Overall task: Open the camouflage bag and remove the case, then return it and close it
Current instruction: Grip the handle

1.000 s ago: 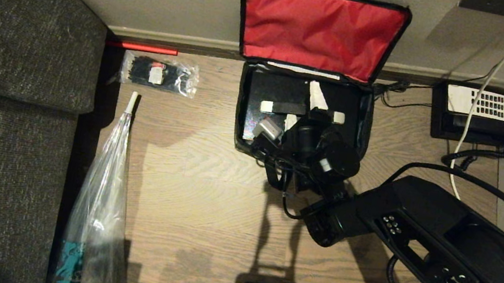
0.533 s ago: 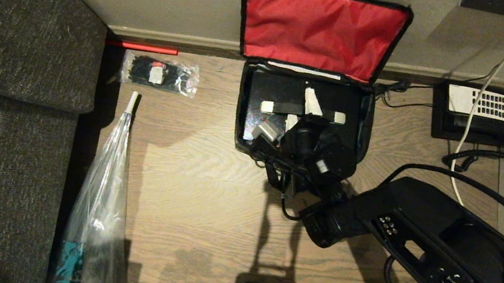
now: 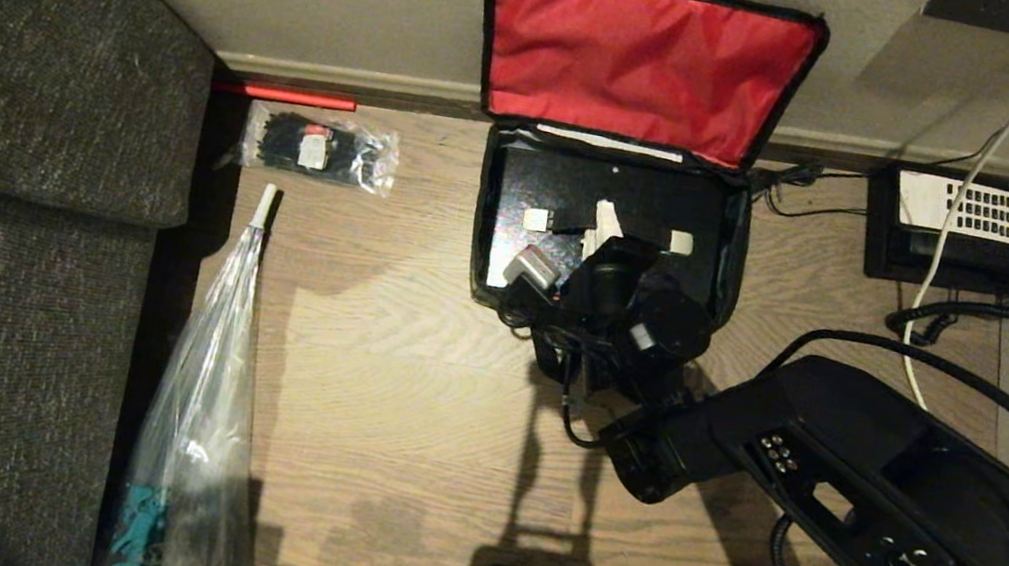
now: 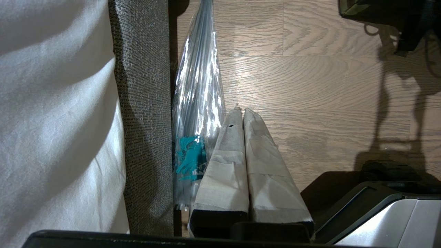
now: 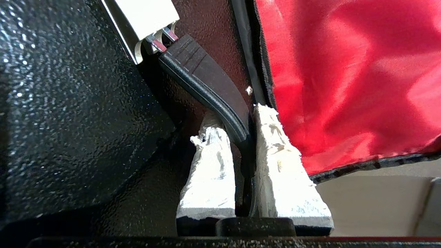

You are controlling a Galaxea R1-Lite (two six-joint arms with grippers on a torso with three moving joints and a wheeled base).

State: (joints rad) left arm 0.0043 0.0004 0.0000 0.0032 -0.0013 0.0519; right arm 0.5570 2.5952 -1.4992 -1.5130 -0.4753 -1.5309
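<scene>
As seen from the head, left to right across the wooden floor (image 3: 407, 389):
Sofa: a dark grey sofa (image 3: 45, 48) fills the left edge, with pale cloth below it.
Plastic sleeve: a long clear plastic sleeve (image 3: 200, 417) with teal print lies along the sofa's foot.
Packet: a small clear packet of black ties (image 3: 320, 148) lies near the wall, beside a red stick (image 3: 286, 96) at the skirting.
Left gripper: the left gripper (image 4: 243, 113) hangs high over the floor beside the plastic sleeve, well apart from the bag; its taped jaws are pressed together on nothing.
Bag: the camouflage bag (image 3: 634, 71) stands open against the wall, its red-lined lid leaning back on the wall.
Case: the black case (image 3: 560, 186) lies inside the bag, handle side up.
Handle: a black handle (image 5: 210, 86) with white end brackets runs across the case's top.
Right gripper: the right gripper (image 5: 243, 120) reaches into the bag from the right arm; its white-taped jaws pinch the handle between them.
Phone: a black desk phone (image 3: 954, 228) with white keypad sits to the right of the bag, cords trailing.
</scene>
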